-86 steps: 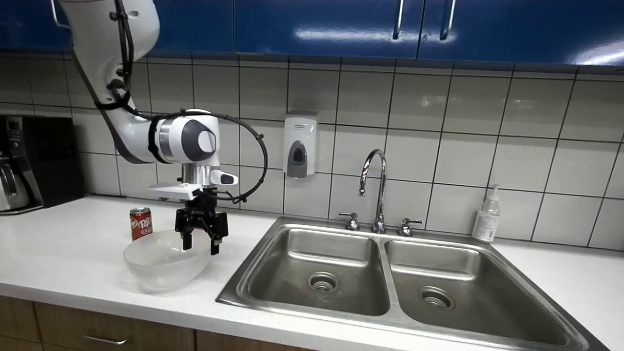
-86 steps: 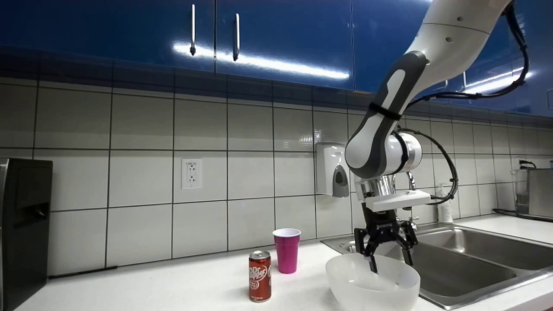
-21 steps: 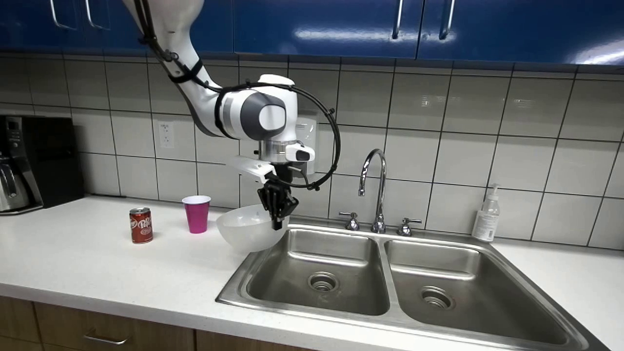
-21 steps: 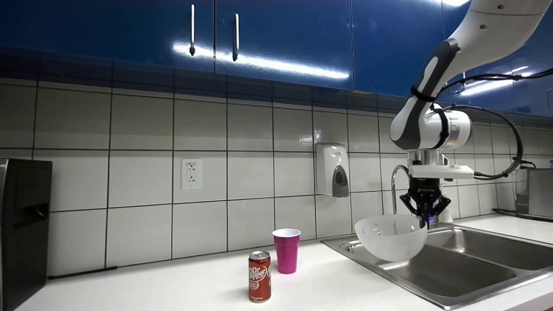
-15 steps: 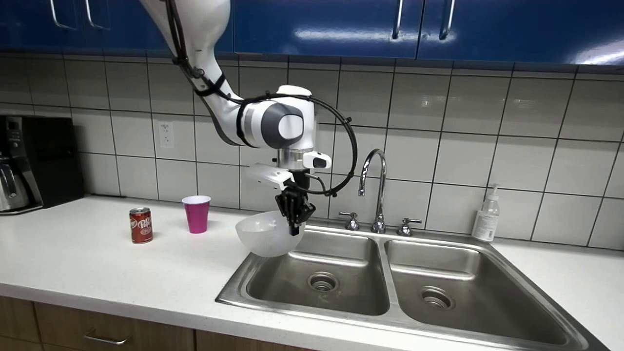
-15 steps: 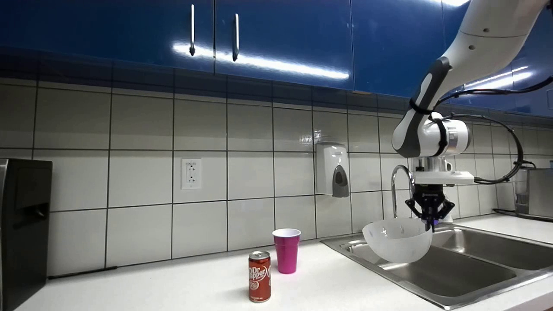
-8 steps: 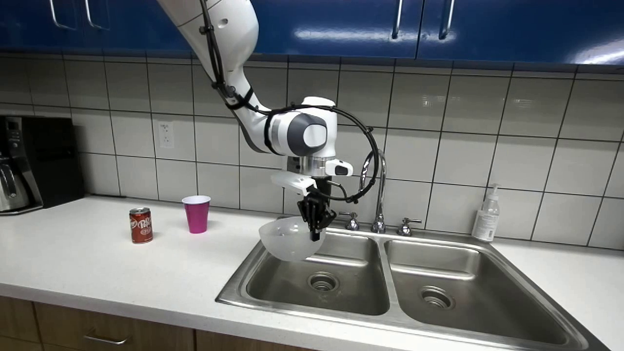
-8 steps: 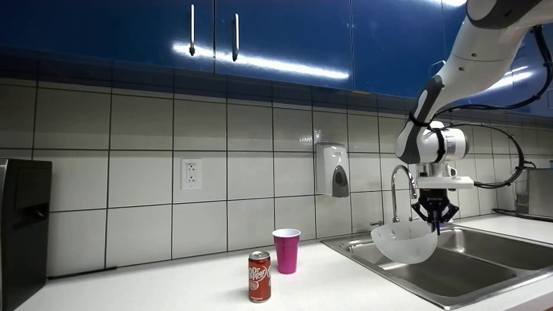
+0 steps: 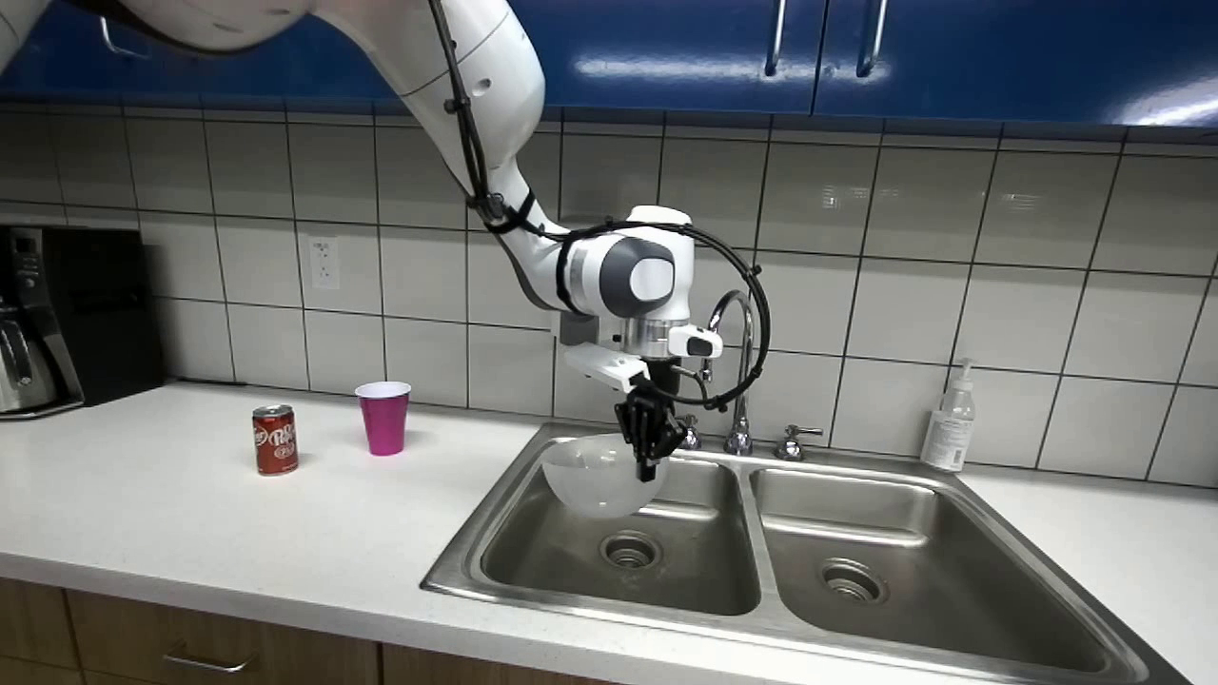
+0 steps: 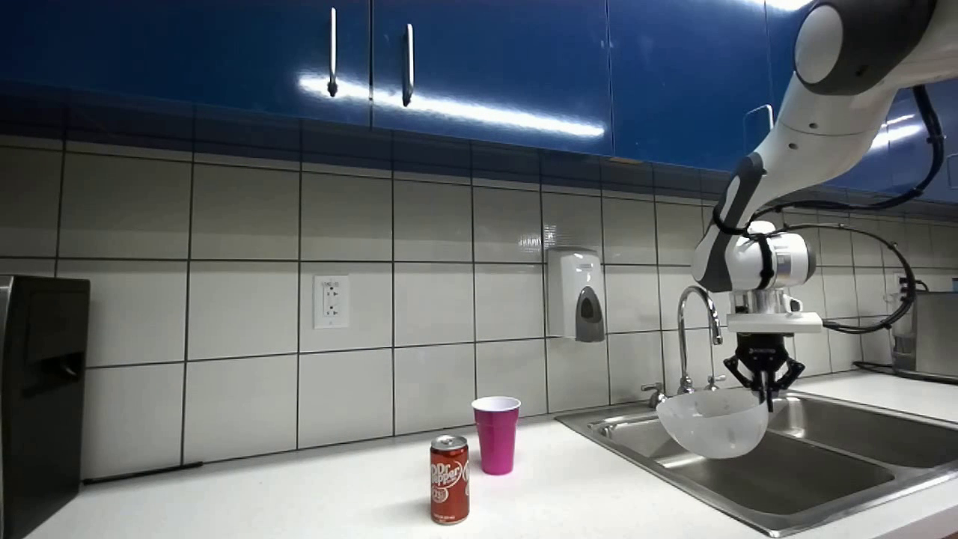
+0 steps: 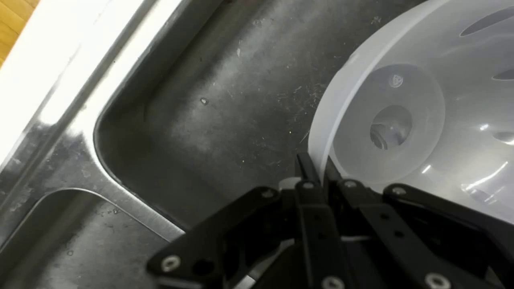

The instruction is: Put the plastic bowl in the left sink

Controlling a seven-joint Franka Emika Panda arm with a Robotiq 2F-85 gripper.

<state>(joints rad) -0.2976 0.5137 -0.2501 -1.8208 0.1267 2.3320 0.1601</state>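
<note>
The plastic bowl point(image 9: 590, 480), whitish and translucent, hangs above the left sink point(image 9: 561, 566), toward its back left part. My gripper point(image 9: 647, 471) is shut on the side of its rim, fingers pointing down. In an exterior view the bowl point(image 10: 707, 434) is roughly level, with the gripper point(image 10: 766, 404) at its right edge. The wrist view shows the bowl's wall pinched between the fingertips of the gripper point(image 11: 320, 162); most of the bowl point(image 11: 461, 148) lies to the right. Below it spreads the floor of the left sink point(image 11: 225, 116); the drain area is partly covered by the bowl.
Behind the sink rises the chrome faucet point(image 9: 747, 381), close to the arm's cable loop. A divider separates off the right-hand basin point(image 9: 923, 571). On the counter stand a pink cup point(image 9: 384, 419) and a red can point(image 9: 275, 440); a soap bottle point(image 9: 950, 423) stands at the back right.
Earlier the open gripper was over the bowl on the counter. It has since shut on the rim and lifted the bowl. Over the last second both moved farther over the left sink and slightly lower.
</note>
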